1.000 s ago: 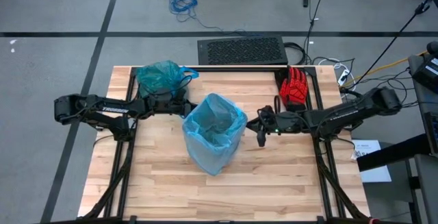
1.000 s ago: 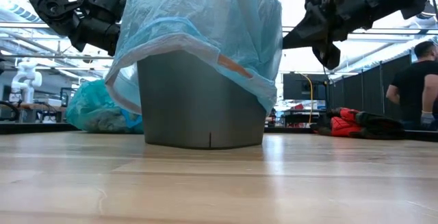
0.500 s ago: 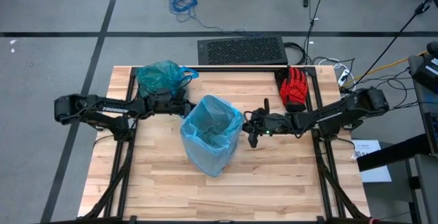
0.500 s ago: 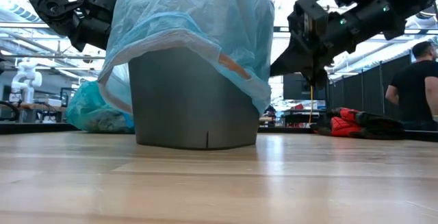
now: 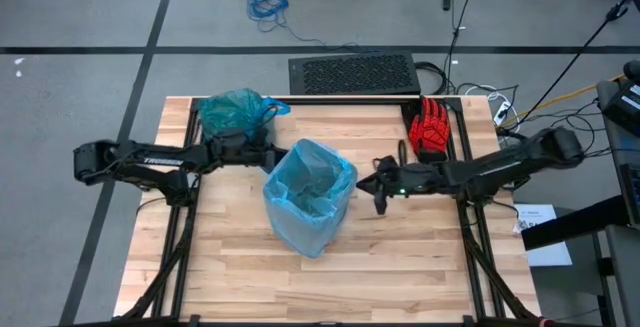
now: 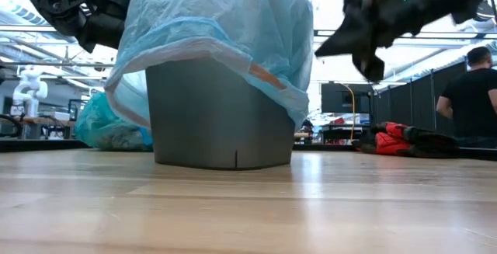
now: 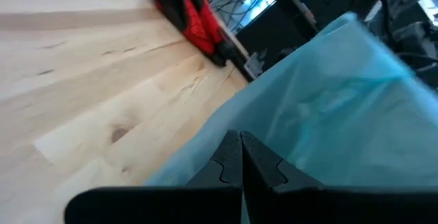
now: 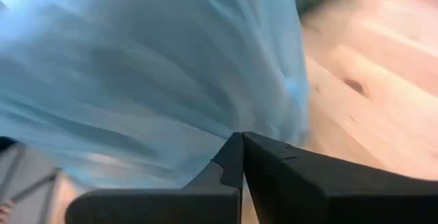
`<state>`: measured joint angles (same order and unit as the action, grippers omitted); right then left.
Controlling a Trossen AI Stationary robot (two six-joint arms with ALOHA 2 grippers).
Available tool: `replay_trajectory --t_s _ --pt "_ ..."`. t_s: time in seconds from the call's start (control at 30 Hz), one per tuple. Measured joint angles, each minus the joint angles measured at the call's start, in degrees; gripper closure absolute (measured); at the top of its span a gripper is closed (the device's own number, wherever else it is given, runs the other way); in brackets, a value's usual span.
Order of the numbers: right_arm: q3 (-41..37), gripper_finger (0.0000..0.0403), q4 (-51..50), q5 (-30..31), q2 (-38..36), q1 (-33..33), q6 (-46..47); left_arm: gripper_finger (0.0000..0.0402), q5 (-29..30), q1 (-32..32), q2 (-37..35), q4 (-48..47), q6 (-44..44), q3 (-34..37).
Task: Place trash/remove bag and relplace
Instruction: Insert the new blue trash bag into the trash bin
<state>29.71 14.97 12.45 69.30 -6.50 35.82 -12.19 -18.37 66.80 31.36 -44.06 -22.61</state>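
Two closed, empty grippers flank bin lined with sky-blue bag: left gripper, right gripper. Teal bag sits removed, far-left. Relining apparently finishing; next, seat liner.

Four views are given. The high view is taken from above, straight down, so the whole wooden table is seen, with the lined bin midway between the two pincers. The low view is taken at tabletop height, level across the boards and very near the bin, which fills much of it; the room is seen behind. Each wrist view is taken from just behind its own closed pincer, left and right, facing forward, close against the pale blue liner. That liner is shared by all four views; the red glove is shared by the high, low and left wrist views.
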Motion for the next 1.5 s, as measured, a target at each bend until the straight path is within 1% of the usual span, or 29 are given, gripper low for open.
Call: replay_trajectory --t_s 0.1,0.17,0.3,0.4,0.53,0.7,1.0,1.1,1.37,1.43,1.5 --pt "0.00 0.0403 -0.51 3.31 -4.73 -3.34 1.11 0.0402 -0.56 0.02 -1.85 -1.14 0.53 0.00" --pt "0.00 0.0403 -0.30 7.18 -5.95 -6.25 1.51 0.0402 -1.01 0.02 -2.50 -1.31 0.54 0.00" --pt "0.00 0.0403 3.66 15.99 -5.54 -10.74 1.15 0.0402 -1.61 0.00 -2.53 -2.16 -0.09 0.00" --pt "0.00 0.0403 5.76 19.00 -3.33 -11.11 0.63 0.0402 -2.17 0.02 -1.81 -2.24 -0.44 0.00" --pt "0.00 0.0403 10.70 19.40 0.16 -9.07 -0.79 0.0402 -2.58 0.01 -1.59 -2.22 -0.43 0.00" --pt "-0.02 0.0403 14.24 18.80 4.56 -7.00 -1.32 0.0402 -2.54 -0.06 -1.59 -2.66 -0.01 0.00" --pt "-0.02 0.0403 15.78 17.20 11.42 -5.51 0.89 0.0402 -2.58 0.02 -1.57 -5.01 1.77 0.00" --pt "-0.02 0.0403 16.59 17.21 11.82 -5.47 0.88 0.0402 -2.58 0.02 -1.57 -4.99 2.51 0.00" --pt "-0.01 0.0403 11.87 17.17 11.58 -3.91 0.67 0.0402 -2.59 0.02 -1.57 -4.95 3.01 0.00" --pt "-0.04 0.0403 10.99 17.20 9.64 -3.91 -0.93 0.0402 -3.19 0.00 -1.57 -4.97 4.30 0.00" --pt "0.00 0.0403 8.40 17.12 6.09 -4.00 -2.16 0.0402 -4.53 -0.37 -1.87 -6.04 6.19 -0.03"
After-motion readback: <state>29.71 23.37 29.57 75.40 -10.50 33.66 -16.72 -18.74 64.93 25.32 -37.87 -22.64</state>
